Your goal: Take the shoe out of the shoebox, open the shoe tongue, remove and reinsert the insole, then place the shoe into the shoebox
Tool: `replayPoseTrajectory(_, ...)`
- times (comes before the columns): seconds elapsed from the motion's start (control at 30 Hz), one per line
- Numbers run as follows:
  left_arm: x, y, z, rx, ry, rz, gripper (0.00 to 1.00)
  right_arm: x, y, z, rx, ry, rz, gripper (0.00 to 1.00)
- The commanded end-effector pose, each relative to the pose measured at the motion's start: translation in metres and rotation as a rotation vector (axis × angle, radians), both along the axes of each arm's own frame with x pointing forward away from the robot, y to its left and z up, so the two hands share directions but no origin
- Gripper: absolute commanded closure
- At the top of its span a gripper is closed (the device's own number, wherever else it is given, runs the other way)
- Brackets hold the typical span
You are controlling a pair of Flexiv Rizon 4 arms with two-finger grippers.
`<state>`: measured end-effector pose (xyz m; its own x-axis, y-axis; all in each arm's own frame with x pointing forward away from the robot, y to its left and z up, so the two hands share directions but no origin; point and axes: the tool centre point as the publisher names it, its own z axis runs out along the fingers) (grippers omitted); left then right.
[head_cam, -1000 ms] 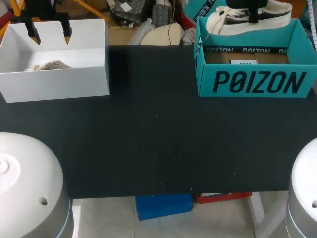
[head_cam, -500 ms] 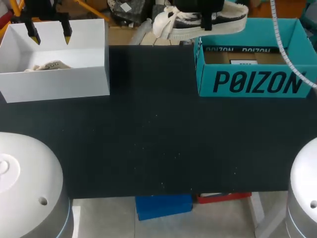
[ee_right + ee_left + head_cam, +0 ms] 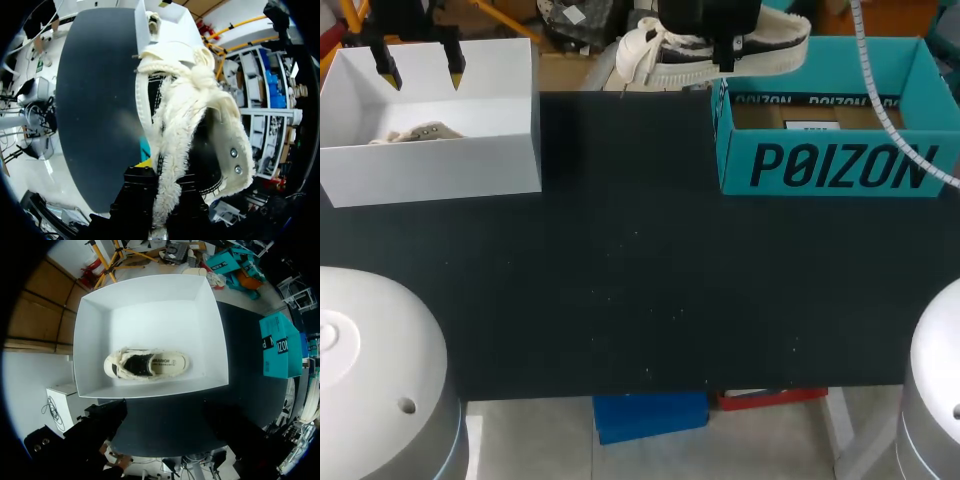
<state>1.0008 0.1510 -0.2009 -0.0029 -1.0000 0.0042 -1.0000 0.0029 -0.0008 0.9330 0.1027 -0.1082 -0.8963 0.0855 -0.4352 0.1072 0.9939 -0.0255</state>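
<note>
1. Right gripper (image 3: 718, 45) is clenched on the shoe (image 3: 655, 55), biting the fleecy collar. The shoe hangs in the air, out of the teal shoebox (image 3: 835, 165), just beside its left wall and near the table's far edge.
2. Step in hand, by my read: set the shoe on the table (image 3: 640, 280) for the tongue work. Aim for the bare middle, where both arms can reach.
3. Lower it level, sole flat, with the toe pointing toward the left arm.
4. Don't let go until the sole rests on the table — the grip is on soft lining and may slip.
5. Left gripper (image 3: 418, 62) has its fingers spread and holds nothing. It is above the white box (image 3: 430, 170), which has a second shoe (image 3: 417, 132) inside, so land well apart from that box.
</note>
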Motion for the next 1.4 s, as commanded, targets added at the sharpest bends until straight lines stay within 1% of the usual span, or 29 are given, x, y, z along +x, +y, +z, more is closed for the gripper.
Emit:
replayPoseTrajectory(0.03, 0.0, -0.001, 0.001, 0.002, 0.001, 0.002, 0.0, 0.0, 0.001, 0.002, -0.002, 0.001, -0.001, 1.0)
replayPoseTrajectory(0.93, 0.0, -0.001, 0.001, 0.002, 0.001, 0.002, 0.0, 0.0, 0.001, 0.002, -0.002, 0.001, -0.001, 1.0)
replayPoseTrajectory(1.0, 0.0, -0.001, 0.001, 0.002, 0.001, 0.002, 0.0, -0.011, 0.01, -0.004, -0.007, 0.014, 0.005, 1.0)
replayPoseTrajectory(1.07, 0.0, -0.001, 0.001, 0.002, 0.001, 0.002, 0.0, -0.023, 0.023, -0.015, -0.001, 0.024, -0.013, 1.0)
replayPoseTrajectory(1.17, 0.0, -0.001, 0.001, 0.002, 0.001, 0.002, 0.0, -0.038, 0.048, -0.032, 0.003, 0.043, -0.022, 1.0)
replayPoseTrajectory(1.4, 0.0, -0.001, 0.001, 0.002, 0.001, 0.002, 0.0, -0.063, 0.094, -0.073, 0.0, 0.06, -0.017, 1.0)
